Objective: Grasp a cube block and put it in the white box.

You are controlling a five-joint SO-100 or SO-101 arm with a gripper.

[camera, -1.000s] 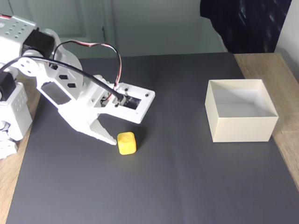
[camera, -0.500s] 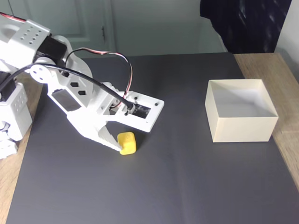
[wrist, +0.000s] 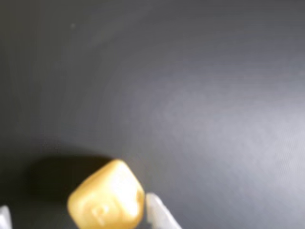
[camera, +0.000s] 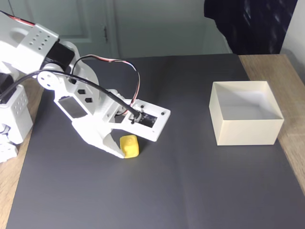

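1. The white plastic gripper [camera: 123, 148], left of centre in the fixed view, has its jaws apart on either side of the cube block [camera: 129, 146]; whether they press it is unclear.
2. The cube is glossy yellow and round-edged, and sits on the matte dark mat [camera: 190, 191].
3. In the blurred wrist view the cube [wrist: 106, 200] is cut off at the bottom edge.
4. The thin-walled cream white box [camera: 246, 125] stands at right, well apart.

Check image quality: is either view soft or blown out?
Wrist view: soft, the yellow cube and the white fingertips beside it are blurred, with a dark shadow left of the cube on the mat. Fixed view: sharper, evenly lit, the white box and hand show clean edges, no glare.
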